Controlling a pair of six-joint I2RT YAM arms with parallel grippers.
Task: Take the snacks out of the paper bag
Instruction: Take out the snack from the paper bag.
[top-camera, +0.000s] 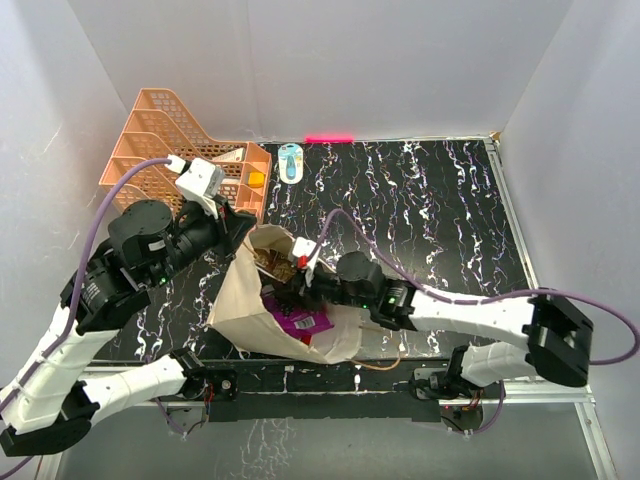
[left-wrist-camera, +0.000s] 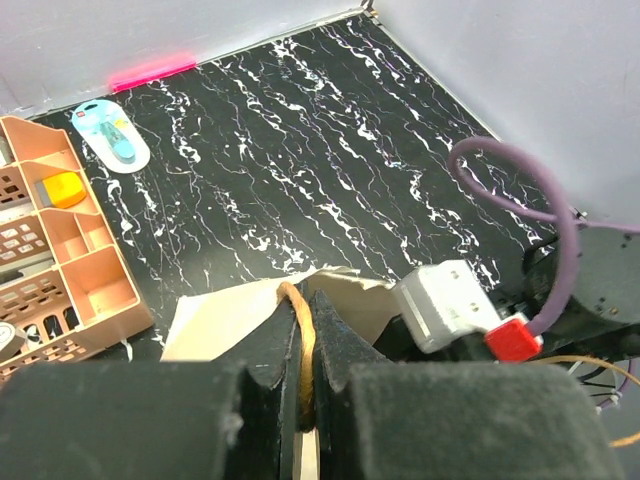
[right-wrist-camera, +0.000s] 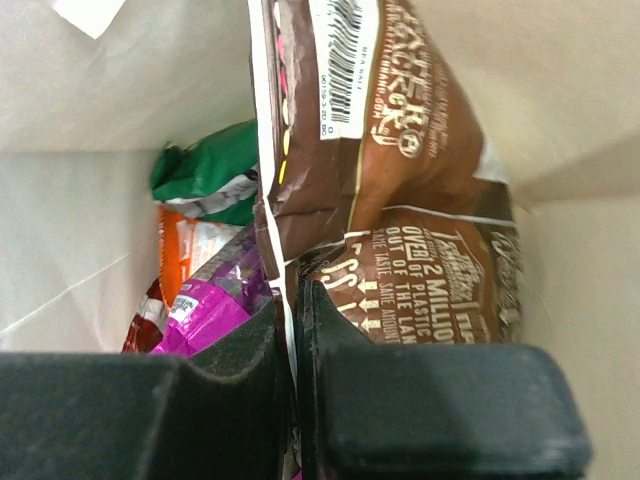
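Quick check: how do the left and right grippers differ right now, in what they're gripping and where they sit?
The left gripper pinches the brown cord handle at the paper bag rim, outside the bag; the right gripper reaches inside it. The left gripper holds the bag itself; the right gripper clamps the brown chip bag by its edge. Both are shut.

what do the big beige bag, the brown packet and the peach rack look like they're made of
Paper bag: matte beige kraft paper, judging by its soft folds and creases. Brown packet: likely glossy plastic or foil film, since it crinkles sharply and carries printed text. Rack: probably moulded plastic, smooth peach with a regular lattice.
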